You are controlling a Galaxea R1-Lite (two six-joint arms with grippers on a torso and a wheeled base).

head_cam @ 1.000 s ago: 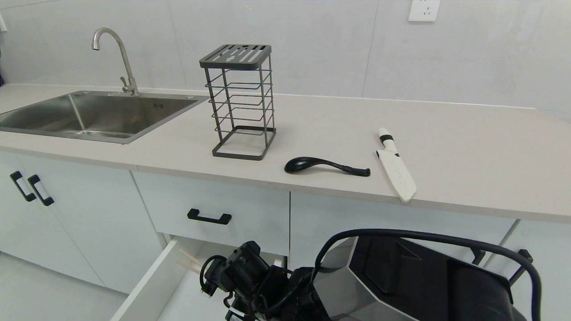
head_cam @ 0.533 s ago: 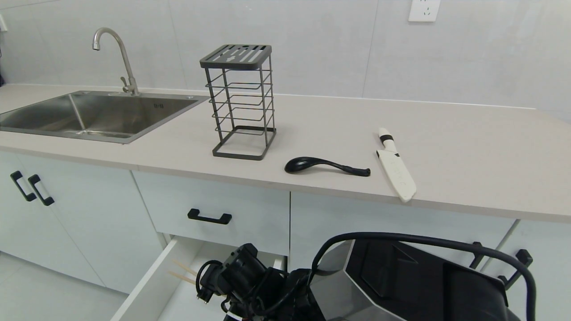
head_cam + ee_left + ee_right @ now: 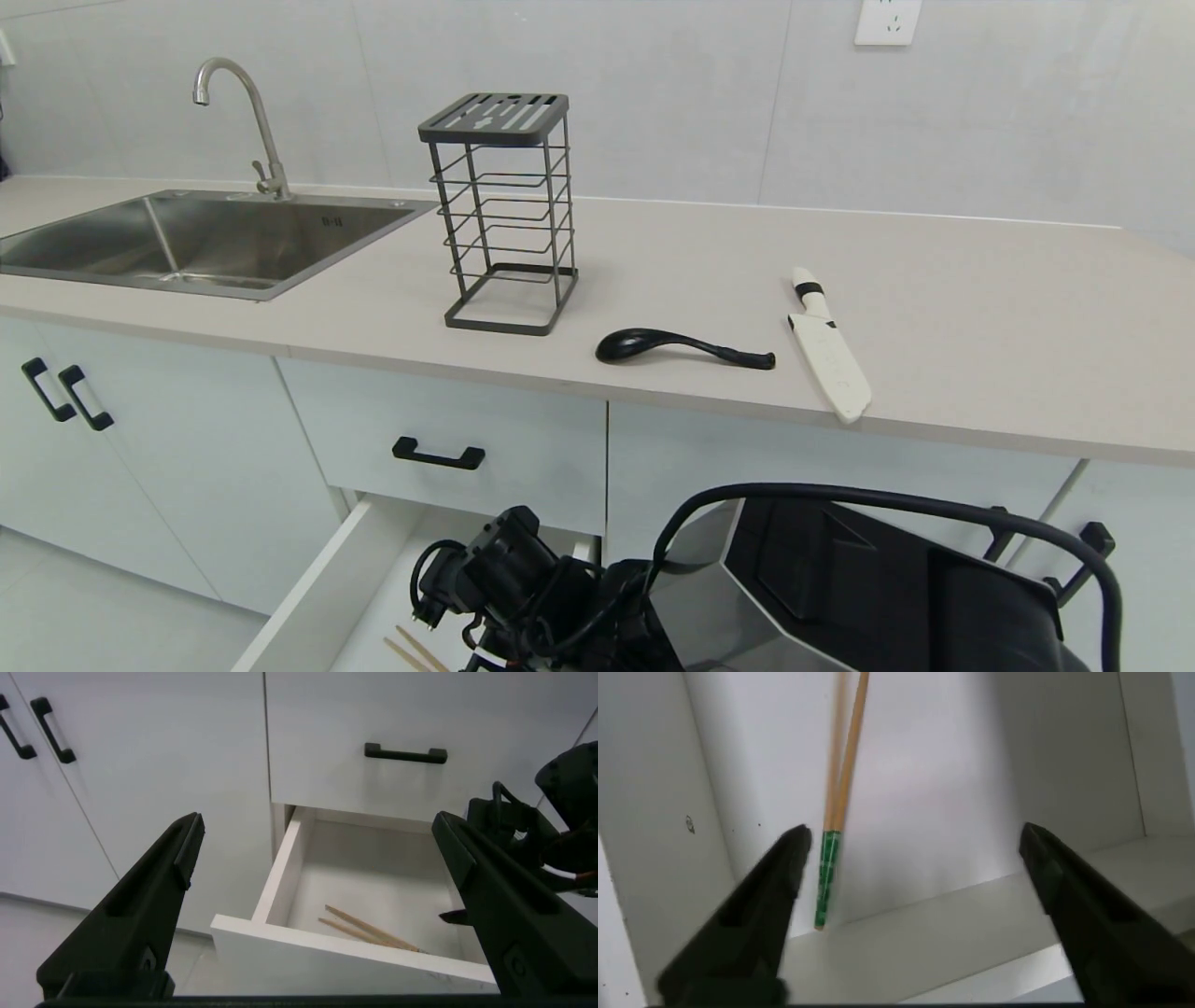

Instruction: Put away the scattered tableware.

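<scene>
Chopsticks [image 3: 839,803], green-tipped, in drawer [image 3: 280,877] below wide-spread right end effector [image 3: 913,835]; left end effector [image 3: 316,826] equally spread, empty.

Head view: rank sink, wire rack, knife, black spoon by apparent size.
1. sink: largest, even though the view's edge cuts it off.
2. wire rack.
3. knife.
4. black spoon: about as long as the knife, but the knife is broader, so the order of these two is close.
</scene>
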